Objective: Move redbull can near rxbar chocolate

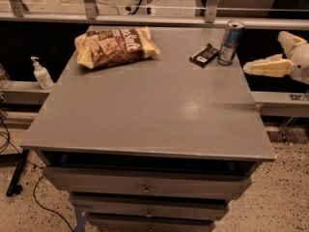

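Hovering off the right edge of the table, my gripper sits low and right of the redbull can, jaws apart, holding nothing, not touching the can. Can stands upright at the table's far right, just beside the rxbar chocolate lying flat on its left. Snack bag lies at far left, well apart from both.

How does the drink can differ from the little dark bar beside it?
The redbull can stands upright, tall, blue and silver; the rxbar chocolate lies flat, small, dark-wrapped. Both sit far right on the table. The gripper hangs open right of the can, touching neither.
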Robot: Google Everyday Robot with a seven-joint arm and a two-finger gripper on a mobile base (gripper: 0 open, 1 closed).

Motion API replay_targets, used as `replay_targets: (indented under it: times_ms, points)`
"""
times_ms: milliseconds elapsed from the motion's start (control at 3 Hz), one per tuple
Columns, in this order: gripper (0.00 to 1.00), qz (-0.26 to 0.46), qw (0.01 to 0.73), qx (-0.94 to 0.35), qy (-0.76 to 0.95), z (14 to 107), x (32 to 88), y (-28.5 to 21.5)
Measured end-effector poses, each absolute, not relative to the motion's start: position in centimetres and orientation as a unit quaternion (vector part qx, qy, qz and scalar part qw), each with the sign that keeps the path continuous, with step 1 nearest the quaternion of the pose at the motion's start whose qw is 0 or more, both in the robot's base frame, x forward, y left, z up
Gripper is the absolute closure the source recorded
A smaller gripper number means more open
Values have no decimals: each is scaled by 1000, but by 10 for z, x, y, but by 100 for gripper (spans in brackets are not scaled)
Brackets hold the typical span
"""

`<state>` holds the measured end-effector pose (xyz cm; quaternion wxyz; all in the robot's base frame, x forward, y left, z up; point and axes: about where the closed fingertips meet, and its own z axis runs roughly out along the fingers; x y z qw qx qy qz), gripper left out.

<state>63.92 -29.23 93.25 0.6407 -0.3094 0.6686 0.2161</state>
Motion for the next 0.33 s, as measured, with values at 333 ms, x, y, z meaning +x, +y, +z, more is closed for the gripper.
replay_targets:
  times_ms: [333]
  points:
    - [0,206,644,-305,671,935,628,-308]
